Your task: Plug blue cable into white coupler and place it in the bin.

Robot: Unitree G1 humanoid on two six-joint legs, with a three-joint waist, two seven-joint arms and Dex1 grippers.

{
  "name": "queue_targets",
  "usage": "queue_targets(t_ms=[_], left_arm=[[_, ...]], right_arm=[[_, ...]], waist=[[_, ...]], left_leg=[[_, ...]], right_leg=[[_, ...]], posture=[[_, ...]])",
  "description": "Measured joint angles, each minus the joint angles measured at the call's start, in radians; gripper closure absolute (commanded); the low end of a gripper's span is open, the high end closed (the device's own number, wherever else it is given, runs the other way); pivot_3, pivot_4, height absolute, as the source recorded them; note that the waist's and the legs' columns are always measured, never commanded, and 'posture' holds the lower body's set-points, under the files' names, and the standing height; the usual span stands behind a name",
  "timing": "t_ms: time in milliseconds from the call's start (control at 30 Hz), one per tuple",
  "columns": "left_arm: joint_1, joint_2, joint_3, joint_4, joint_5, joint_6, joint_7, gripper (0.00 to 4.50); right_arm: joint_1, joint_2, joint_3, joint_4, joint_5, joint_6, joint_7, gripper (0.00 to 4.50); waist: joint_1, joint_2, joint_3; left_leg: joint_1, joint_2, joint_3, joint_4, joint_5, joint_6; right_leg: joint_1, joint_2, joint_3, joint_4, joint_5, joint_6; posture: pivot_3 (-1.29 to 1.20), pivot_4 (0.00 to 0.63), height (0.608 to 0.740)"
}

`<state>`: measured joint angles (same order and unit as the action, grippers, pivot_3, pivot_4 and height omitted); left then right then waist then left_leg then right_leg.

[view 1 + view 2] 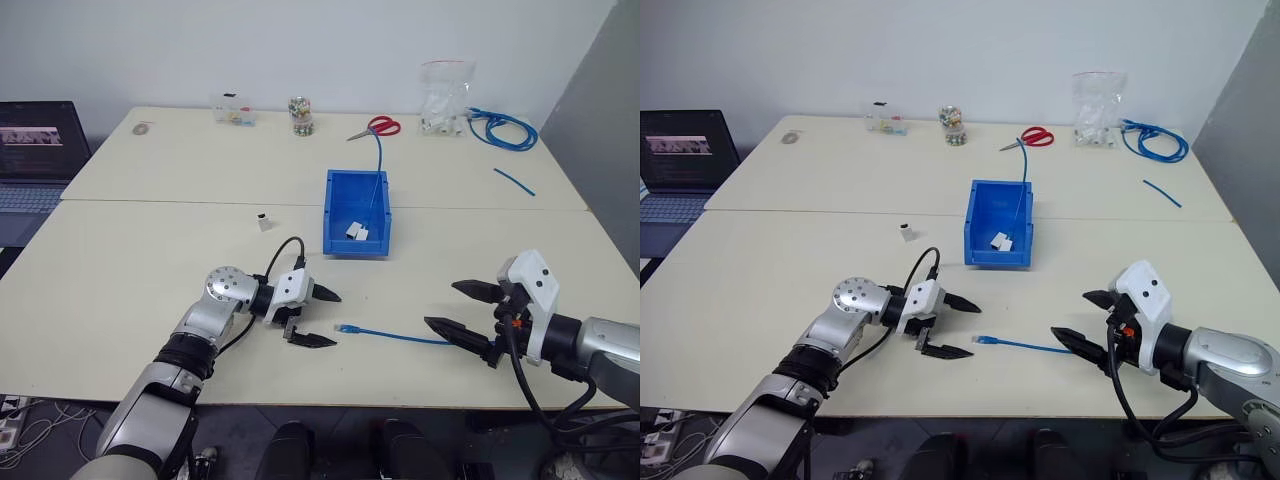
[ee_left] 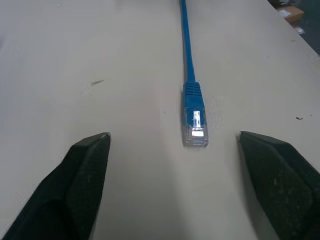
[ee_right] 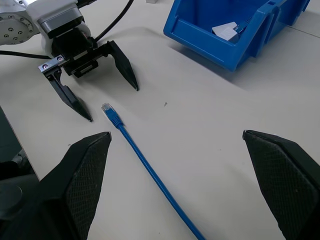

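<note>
The blue cable [image 1: 400, 336] lies near the table's front edge, its clear plug [image 2: 195, 127] pointing at my left gripper [image 1: 335, 320]. That gripper is open, one finger on each side of the plug and just short of it, touching nothing. Over the cable's other end my right gripper [image 1: 442, 304] is open and holds nothing. The white coupler [image 1: 262, 220] stands alone on the table left of the bin [image 1: 340, 195]. The bin holds white pieces [image 1: 357, 231] and another thin blue cable that runs out over its back wall.
At the back of the table are red scissors [image 1: 381, 126], a plastic bag [image 1: 445, 100], a coiled blue cable bundle [image 1: 503, 128], a small jar [image 1: 301, 116] and a clear box [image 1: 232, 110]. A short blue scrap [image 1: 513, 181] lies at the right. A laptop [image 1: 35, 150] sits far left.
</note>
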<state>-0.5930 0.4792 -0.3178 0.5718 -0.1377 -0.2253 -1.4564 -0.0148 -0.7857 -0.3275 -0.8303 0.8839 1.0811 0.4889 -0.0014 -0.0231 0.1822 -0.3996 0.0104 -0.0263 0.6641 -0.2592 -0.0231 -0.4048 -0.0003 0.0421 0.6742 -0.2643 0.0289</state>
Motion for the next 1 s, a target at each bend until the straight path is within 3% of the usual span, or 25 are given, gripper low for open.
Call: queue_targets(t_ms=[500,600,767,867,1000], left_arm=[[0.025,0.0,0.002,0.021,0.0,-0.043,-0.044,3.99],[0.024,-0.004,0.002,0.034,0.0,-0.043,-0.038,4.26],[0.018,-0.036,0.007,0.062,0.001,-0.019,-0.007,4.27],[0.024,-0.056,0.03,-0.021,-0.036,0.222,0.041,4.27],[0.033,-0.08,0.087,-0.224,-0.206,0.754,0.147,4.27]], right_arm=[[-0.001,0.004,0.075,0.007,-0.012,-0.048,-0.024,0.0],[-0.001,0.004,0.078,0.007,-0.013,-0.051,-0.033,0.0],[0.0,0.004,0.097,0.007,-0.018,-0.056,-0.037,0.0],[0.01,0.022,0.086,0.007,0.031,-0.054,-0.041,0.0],[0.081,0.022,0.011,0.018,0.259,-0.022,-0.053,0.0]], waist=[[-0.004,0.001,-0.008],[-0.006,0.002,-0.013],[0.0,0.006,-0.021],[0.002,0.006,-0.021],[-0.003,0.002,-0.018]], left_leg=[[0.002,0.001,0.0,0.0,0.0,0.0],[0.002,0.001,0.0,0.0,0.0,0.0],[0.002,-0.001,0.0,0.0,0.0,0.0],[0.001,-0.001,-0.001,0.0,0.0,0.001],[-0.002,0.001,-0.004,0.0,0.0,0.001]], right_leg=[[0.0,0.001,0.0,0.001,0.0,0.0],[0.0,0.001,0.0,0.001,0.0,0.0],[0.002,0.0,0.0,0.0,0.0,0.0],[0.002,0.0,0.0,0.0,0.0,0.001],[-0.001,0.001,-0.001,0.0,0.0,0.001]], posture=[[0.0,0.15,0.74],[0.0,0.15,0.74],[0.0,0.15,0.74],[0.0,0.15,0.74],[0.0,0.15,0.74]])
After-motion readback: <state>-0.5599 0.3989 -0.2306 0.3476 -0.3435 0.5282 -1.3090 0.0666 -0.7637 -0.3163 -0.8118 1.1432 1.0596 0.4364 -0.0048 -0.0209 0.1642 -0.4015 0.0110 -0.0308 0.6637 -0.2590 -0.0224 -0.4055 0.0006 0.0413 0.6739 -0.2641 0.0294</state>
